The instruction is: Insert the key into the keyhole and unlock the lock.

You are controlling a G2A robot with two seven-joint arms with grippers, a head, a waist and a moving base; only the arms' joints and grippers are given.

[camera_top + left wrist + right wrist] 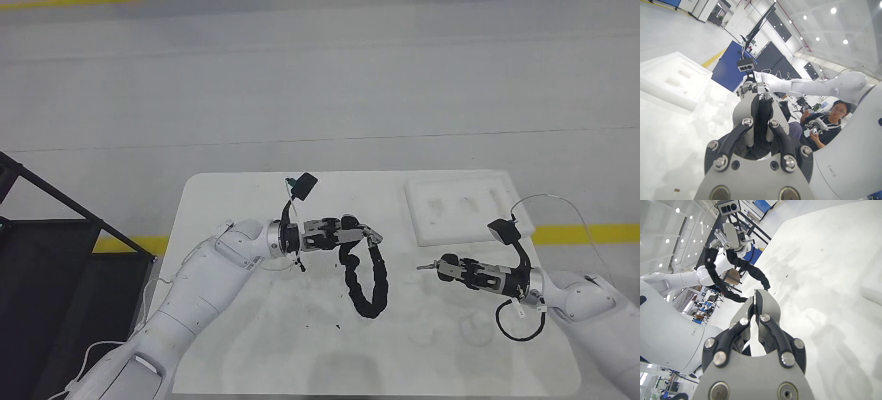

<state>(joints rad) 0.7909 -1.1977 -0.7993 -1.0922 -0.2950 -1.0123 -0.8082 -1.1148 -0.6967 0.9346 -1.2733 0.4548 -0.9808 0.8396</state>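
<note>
There's one white table (250, 330), and most of its surface is bare, with the widest open stretch along the lower edge of the top view. One white foam tray (450, 238) sits in the table's upper right corner, close to both edges there, and has two shallow recesses. One lock (368, 285) is held up over the middle of the table: a chain in a black cloth sleeve that hangs in a loop below a metal body. I can't tell whether the bottom of the loop touches the tabletop. There are two grippers. The left gripper (368, 236) is at the centre of the top view, its jaws clamped on the sleeved chain just behind the metal body. In the right wrist view the keyhole (727, 244) faces outward. The right gripper (440, 267) is right of centre, just below the tray's lower edge, and a strip of bare table separates it from the lock. Its jaws are pressed together on one key (426, 267), a thin sliver of metal that points toward the lock and does not touch it.
</note>
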